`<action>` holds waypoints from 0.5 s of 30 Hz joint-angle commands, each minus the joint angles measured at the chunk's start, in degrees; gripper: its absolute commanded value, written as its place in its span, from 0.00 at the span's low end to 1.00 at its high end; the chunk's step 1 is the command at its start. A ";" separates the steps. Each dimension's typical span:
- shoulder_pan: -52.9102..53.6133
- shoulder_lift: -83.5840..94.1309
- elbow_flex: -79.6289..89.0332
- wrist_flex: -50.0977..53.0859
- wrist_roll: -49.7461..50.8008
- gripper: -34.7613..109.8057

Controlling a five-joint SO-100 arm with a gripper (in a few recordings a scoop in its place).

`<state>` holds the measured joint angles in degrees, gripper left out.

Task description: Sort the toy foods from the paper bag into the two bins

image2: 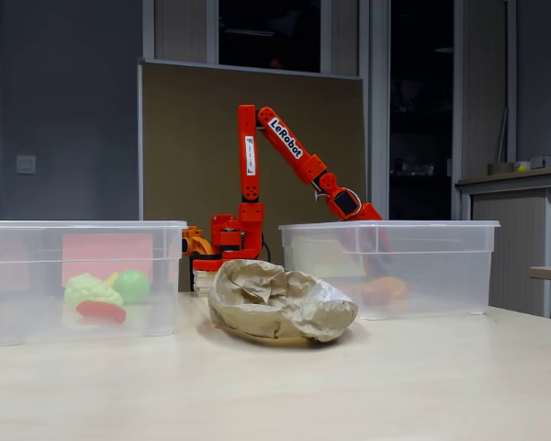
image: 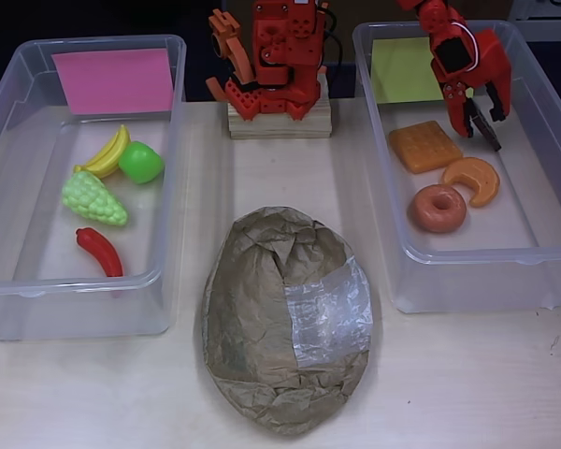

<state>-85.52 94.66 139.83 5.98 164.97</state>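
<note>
Currently, your tool [image: 480,120] hangs inside the right-hand bin [image: 552,122] in the overhead view, near that bin's far right corner, fingers pointing down. You can see a narrow gap between the jaws and something dark at the fingertips; whether that is a toy or just the finger pads you cannot tell.

Contents, right-hand bin, yellow-green label [image: 402,70] at its far wall:
- orange waffle [image: 424,146], just left of the tool
- orange croissant [image: 475,178], just below the tool, toward the near wall
- brown donut [image: 438,208], touching or nearly touching the croissant

Contents, left-hand bin [image: 5,112], pink label [image: 112,80] at its far wall:
- yellow bananas [image: 109,152] and green apple [image: 141,162], side by side
- pale green grapes [image: 93,197], just nearer than those
- red chili [image: 100,252], closest to the near wall

Paper bag [image: 285,323]: between the two bins, toward the near edge of the bench [image: 467,383], crumpled and lying open, clear window patch [image: 329,313] on its right side. You cannot see anything inside it.

Risks from here, as judgement:
- Lifting out on a slant could catch the tool on the bin's right wall or rim and drag the light tub across the bench.
- Lowering further could push the croissant or waffle about.
- Reaching into the crumpled bag, you may pinch paper, lift the whole bag, or shove it off the near edge.
- If something dark is held, letting it go too high may bounce it off the waffle.
</note>
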 commanded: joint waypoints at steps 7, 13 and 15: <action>0.00 5.89 0.53 10.11 -1.67 0.43; 0.70 14.15 0.53 24.35 -4.04 0.44; 1.41 17.67 0.53 30.06 -5.36 0.44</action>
<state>-84.81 106.17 139.83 28.48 161.10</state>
